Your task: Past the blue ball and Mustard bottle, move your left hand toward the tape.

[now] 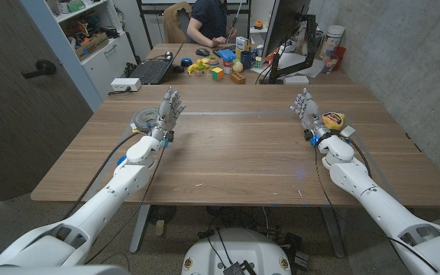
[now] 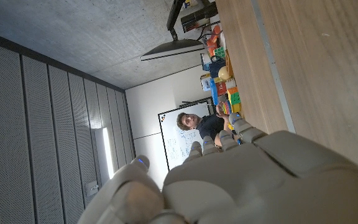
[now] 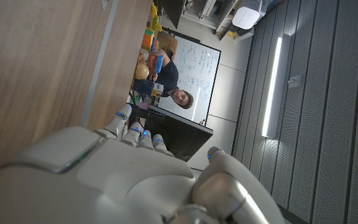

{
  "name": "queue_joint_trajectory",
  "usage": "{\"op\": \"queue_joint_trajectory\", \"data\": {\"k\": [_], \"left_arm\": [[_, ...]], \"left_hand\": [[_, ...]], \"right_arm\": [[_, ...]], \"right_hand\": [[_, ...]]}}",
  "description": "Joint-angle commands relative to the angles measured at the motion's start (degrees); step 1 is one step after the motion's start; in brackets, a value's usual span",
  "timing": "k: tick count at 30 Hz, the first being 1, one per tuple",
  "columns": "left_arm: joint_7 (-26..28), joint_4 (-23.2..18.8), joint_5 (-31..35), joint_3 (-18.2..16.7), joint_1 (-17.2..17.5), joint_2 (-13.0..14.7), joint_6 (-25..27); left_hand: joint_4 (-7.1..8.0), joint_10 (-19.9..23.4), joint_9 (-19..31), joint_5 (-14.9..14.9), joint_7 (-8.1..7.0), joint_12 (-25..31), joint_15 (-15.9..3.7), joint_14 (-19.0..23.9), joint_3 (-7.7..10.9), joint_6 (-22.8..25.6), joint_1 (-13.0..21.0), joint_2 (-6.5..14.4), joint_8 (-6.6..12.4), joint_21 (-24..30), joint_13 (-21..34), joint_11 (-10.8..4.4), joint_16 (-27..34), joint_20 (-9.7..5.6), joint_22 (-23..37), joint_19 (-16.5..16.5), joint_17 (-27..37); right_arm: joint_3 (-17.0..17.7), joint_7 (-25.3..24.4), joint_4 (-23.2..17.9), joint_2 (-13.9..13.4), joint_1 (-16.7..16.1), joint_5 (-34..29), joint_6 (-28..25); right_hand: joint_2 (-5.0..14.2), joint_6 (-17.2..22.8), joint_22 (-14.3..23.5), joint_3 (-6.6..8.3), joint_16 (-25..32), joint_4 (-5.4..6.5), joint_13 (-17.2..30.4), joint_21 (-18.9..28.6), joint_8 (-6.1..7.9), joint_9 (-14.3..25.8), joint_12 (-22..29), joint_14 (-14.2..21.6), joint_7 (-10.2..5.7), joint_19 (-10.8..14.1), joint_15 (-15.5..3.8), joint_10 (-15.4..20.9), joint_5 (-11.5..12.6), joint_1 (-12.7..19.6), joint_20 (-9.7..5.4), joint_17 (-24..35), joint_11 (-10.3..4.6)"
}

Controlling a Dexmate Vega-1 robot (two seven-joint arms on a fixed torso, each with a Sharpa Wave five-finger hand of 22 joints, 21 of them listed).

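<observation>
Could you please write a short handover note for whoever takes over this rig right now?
Left hand: open, holding nothing, fingers forward, over the table's left side, beside a grey roll, likely the tape.
Right hand: open, holding nothing, beside a yellow object on the right.
Blue ball and mustard bottle: I cannot pick them out; small toys crowd the far table.
Done: the left hand is near the roll.
Left: confirm that it is the tape, then finish the approach.
</observation>
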Motion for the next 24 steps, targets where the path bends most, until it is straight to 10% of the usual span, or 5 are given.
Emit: {"op": "queue_joint_trajectory", "data": {"k": [1, 24], "left_arm": [[1.18, 2.12, -1.26, 2.82, -2.60, -0.24, -2.28], [10.45, -5.13, 13.86, 4.49, -4.73, 12.99, -1.21]], "left_hand": [[-0.17, -2.42, 0.22, 0.27, -1.59, 0.35, 0.44, -0.47, 0.21, -2.19, 0.06, 4.63, 0.58, 0.16, 0.19, 0.57, 0.43, 0.66, 0.23, 0.23, 0.13], [-1.69, 0.71, 0.25, 0.59, -6.74, 0.91, 2.15, 1.80, -0.32, 1.78, 1.62, 2.79, 1.34, -0.47, 0.27, -0.28, 0.85, 5.79, 0.17, 1.21, 0.00]], "right_arm": [[14.25, 10.67, 1.44, 11.23, -0.36, -15.29, -5.25], [30.33, 21.41, 1.77, 24.77, 1.50, -31.35, -7.34]], "right_hand": [[6.87, -1.25, 0.13, 0.17, 0.35, 0.20, 0.26, 0.29, 0.29, 0.14, 0.41, -8.84, 0.11, -13.56, -0.05, -0.37, 0.28, -0.02, -4.42, 0.24, 0.03], [6.82, -1.25, 0.15, 0.23, 0.26, 0.20, 0.26, -0.27, 0.24, 0.15, 0.35, -8.83, 0.01, -13.32, 0.04, -0.48, 0.33, -0.02, -4.30, 0.22, -0.05]]}}
